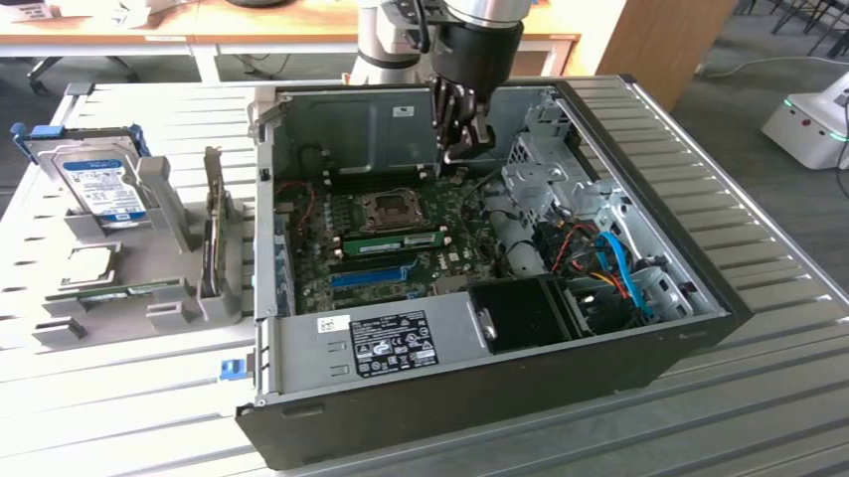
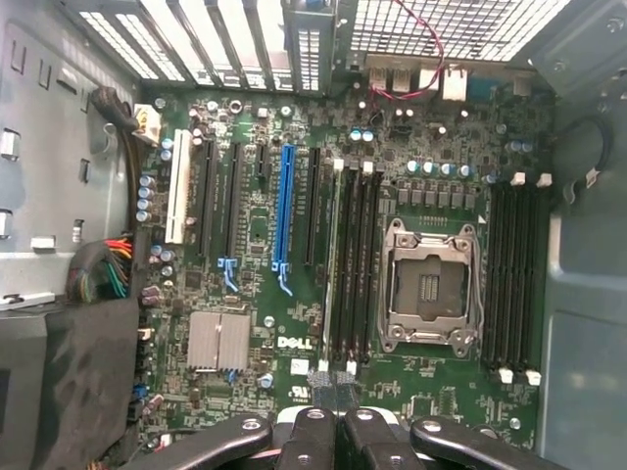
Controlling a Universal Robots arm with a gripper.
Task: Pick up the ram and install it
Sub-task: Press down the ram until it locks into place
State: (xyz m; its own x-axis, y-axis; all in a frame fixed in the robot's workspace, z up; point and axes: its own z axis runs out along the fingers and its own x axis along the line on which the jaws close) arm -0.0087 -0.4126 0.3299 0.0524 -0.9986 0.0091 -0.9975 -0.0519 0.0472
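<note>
Already standing in a memory slot on the motherboard, the ram is a slim green stick with pale labels along its side. It lies just beside the CPU socket, between that socket and the bright blue expansion slot. The wrist view looks straight down on the ram, so it shows as a thin pale edge. Empty black memory slots sit directly alongside it, and the blue expansion slot is a little further off.

The tool hangs from the arm inside the open computer case, above the board. Its dark fingers are pressed together and hold nothing. In the wrist view the closed tool sits over one end of the ram's slot; whether it touches the stick cannot be told.

Beyond the CPU socket lies a second bank of black memory slots. A ribbed silver heatsink sits on the board on the other side of the blue slot from the ram. A black fan housing and blue cables fill the case toward the exterior view's right.

The case rests on a slatted grey tabletop. On the exterior view's left, a hard drive with a blue label stands upright in a grey holder.
</note>
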